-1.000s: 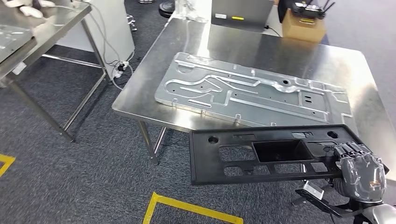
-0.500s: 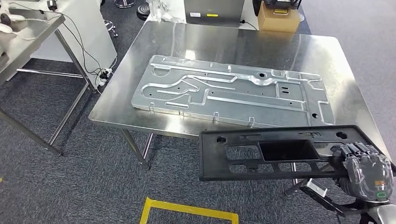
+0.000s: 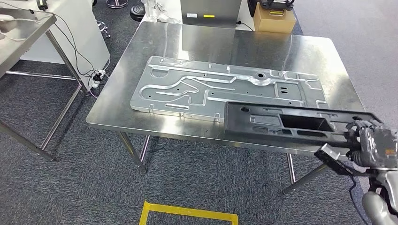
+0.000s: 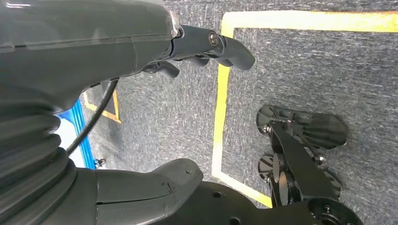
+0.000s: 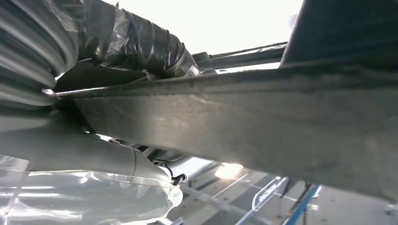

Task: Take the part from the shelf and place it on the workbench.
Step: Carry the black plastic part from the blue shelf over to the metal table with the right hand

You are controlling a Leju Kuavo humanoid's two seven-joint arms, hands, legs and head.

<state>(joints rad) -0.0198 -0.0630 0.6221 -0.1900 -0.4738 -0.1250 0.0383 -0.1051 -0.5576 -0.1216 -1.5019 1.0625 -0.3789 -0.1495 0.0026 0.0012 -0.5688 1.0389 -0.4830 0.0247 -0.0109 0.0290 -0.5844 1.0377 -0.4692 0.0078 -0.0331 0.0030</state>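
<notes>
Since the earlier frame, right hand (image 3: pixel 375 147) has carried the black part (image 3: pixel 286 124) forward: previously short of the workbench (image 3: pixel 225 47), it now overhangs the near edge, its far side lapping the metal panel (image 3: pixel 225 91). Fingers grip the part's right end. Contact with the bench: cannot tell. Left hand (image 4: pixel 155 51) hangs over the floor, fingers apart, holding nothing. Judgement: placement nearly due; lowering and release remain.
</notes>
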